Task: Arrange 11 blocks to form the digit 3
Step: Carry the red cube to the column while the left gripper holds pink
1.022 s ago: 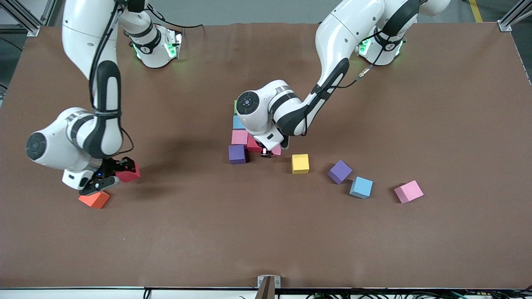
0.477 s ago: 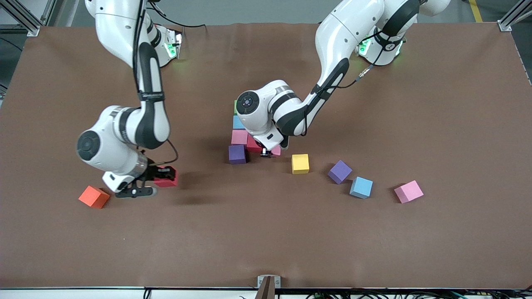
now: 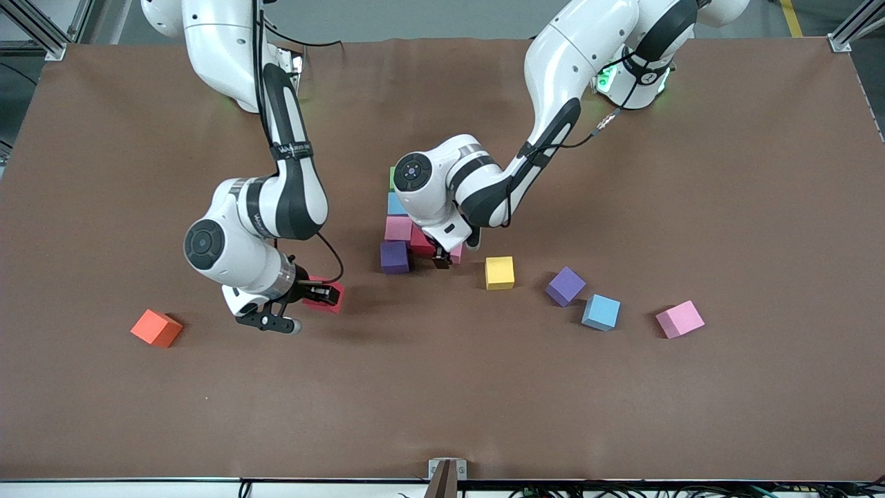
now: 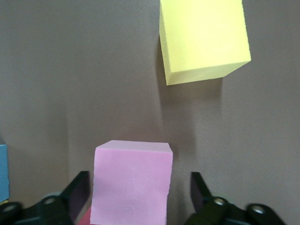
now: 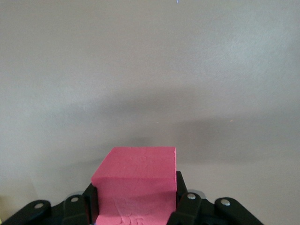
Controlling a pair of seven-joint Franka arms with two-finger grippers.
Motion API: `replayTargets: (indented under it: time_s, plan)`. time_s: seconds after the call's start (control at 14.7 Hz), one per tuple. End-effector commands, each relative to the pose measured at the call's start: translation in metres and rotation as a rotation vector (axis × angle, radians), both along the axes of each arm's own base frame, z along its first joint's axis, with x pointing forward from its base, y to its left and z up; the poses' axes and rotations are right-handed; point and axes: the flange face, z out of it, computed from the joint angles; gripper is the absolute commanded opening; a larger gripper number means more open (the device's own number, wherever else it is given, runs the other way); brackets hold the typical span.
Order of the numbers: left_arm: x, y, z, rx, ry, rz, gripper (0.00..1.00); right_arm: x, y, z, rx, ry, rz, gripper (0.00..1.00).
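Right end effector [image 3: 312,296] gripping red cube [image 3: 325,294], left end effector [image 3: 444,259] open astride pink cube [image 4: 131,183], five loose cubes.

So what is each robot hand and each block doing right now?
Left end effector: open around the pink cube, which sits on the table.
Right end effector: shut on the red cube, held over the table.
Yellow cube: loose on the table.
Orange cube: loose on the table.

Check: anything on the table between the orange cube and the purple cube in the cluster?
Only the right gripper, shut on a red cube, over otherwise bare table, per the front view.
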Motion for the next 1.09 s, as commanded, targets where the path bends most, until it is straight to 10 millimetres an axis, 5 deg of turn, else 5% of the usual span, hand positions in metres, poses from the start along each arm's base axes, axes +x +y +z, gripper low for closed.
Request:
replayTargets:
  time_s: [0.0, 1.02]
  plan:
    - [0.001, -0.004, -0.001, -0.001, -0.014, 0.004, 1.00, 0.007, 0.012, -0.004, 0.018, 0.011, -0.091, 0.30]
    - [0.004, -0.001, 0.000, -0.049, 0.051, 0.079, 1.00, -0.007, 0.092, -0.038, 0.006, -0.036, -0.175, 0.30]
